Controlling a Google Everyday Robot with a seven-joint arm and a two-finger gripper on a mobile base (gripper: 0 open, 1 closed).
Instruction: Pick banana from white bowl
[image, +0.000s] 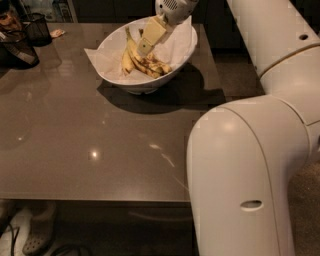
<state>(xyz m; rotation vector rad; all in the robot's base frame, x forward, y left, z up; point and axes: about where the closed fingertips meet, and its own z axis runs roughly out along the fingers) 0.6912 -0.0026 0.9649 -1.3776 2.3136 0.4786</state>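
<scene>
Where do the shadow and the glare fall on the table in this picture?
Camera view: the white bowl casts a dark shadow toward the camera and the picture's right on the table; small glare spots shine on the near tabletop; the gripper, over the bowl's contents, is lit warm and dim.

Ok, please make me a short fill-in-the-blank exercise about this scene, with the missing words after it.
The white bowl is lined with crumpled white ____.
The gripper hangs over the blotched banana, inside the ____.
The black mesh cup stands near the far ____ corner of the table.
Missing words: paper; bowl; left.
</scene>
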